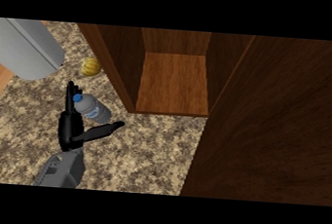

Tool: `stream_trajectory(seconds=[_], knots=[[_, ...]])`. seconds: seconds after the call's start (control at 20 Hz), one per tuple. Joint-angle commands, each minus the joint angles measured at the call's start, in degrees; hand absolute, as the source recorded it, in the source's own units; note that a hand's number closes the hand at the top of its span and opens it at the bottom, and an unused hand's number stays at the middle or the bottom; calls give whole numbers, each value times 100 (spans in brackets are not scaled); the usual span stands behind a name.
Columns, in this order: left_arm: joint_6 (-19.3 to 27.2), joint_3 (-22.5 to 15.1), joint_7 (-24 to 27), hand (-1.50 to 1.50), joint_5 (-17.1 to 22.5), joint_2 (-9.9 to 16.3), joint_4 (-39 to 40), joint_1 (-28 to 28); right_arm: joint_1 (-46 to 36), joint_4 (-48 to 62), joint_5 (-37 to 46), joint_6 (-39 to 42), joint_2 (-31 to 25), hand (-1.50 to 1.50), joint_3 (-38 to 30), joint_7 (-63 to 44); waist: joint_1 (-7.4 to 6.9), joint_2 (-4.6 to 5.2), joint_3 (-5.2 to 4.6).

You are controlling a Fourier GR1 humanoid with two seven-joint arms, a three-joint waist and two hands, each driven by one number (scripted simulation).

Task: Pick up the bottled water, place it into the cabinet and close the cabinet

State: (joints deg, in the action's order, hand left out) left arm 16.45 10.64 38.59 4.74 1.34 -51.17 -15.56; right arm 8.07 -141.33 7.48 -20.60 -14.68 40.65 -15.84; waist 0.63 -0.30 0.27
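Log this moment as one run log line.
left hand: open beside bottle | bottle: on counter | cabinet: open | right hand: unseen

The speckled stone worktop carries a water bottle standing upright, blue cap on top. Behind it sits a small yellow thing, perhaps a fruit. An open wooden cabinet stands to the right.
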Motion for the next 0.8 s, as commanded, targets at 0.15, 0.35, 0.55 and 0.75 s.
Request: stream_trajectory(seconds=[0.15, 0.35, 0.55, 0.75], knots=[[85, 334, 681, -150, 122, -114, 1276, -358, 340, -470, 796, -116, -140, -150, 530, -2, 79, 27, -36], [-370, 378, 781, -150, 304, 59, 1406, -290, 36, -793, 432, -44, -256, -150, 111, -500, 18, 30, -35], [-495, 522, 1119, -150, 406, 106, 2005, -800, 321, -321, 620, -238, -141, -150, 453, 92, 28, 30, -31], [-947, 642, 1595, -150, 515, 180, 2530, -917, -158, -401, 582, -232, -33, -150, 301, -343, 30, 43, -37]])
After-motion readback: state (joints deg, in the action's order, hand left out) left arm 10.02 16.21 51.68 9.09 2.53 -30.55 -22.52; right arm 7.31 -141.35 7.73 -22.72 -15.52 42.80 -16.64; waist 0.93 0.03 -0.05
